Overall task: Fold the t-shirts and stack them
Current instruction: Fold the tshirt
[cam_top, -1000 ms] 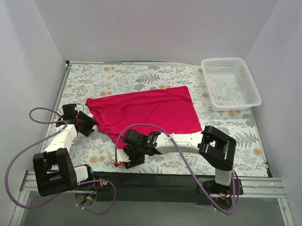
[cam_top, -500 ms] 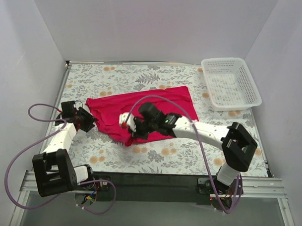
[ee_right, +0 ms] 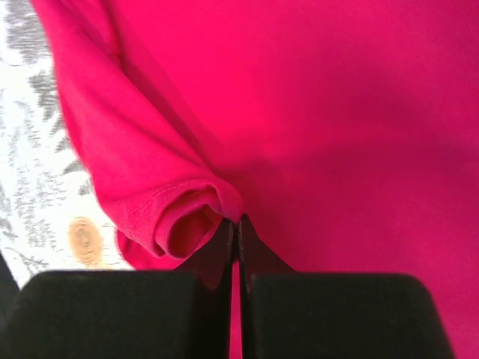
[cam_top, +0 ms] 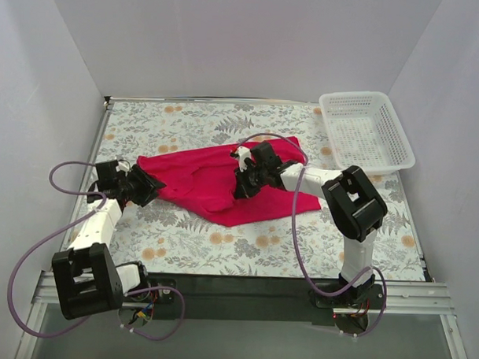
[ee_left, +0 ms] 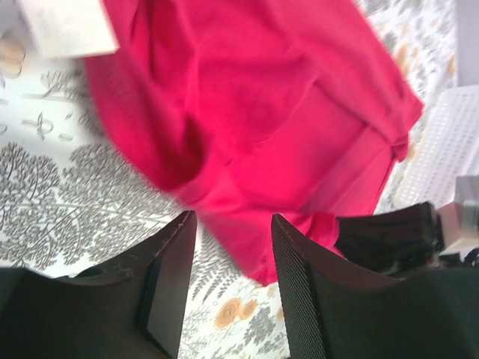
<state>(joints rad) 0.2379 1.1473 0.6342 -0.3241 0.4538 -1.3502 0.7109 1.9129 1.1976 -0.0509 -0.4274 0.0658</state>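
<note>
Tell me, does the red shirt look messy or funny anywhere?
Yes. The t-shirt lies crooked and wrinkly on the flowery table, not flat. One hem is rolled into a little tube right where the right gripper pinches it.

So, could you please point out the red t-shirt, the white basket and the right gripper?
t-shirt (cam_top: pixel 196 176): top external view, flat middle of the cloth.
white basket (cam_top: pixel 363 136): top external view, bare mesh floor.
right gripper (ee_right: pixel 237 228): right wrist view, between its fingertips, shut on a fold of the t-shirt.
</note>
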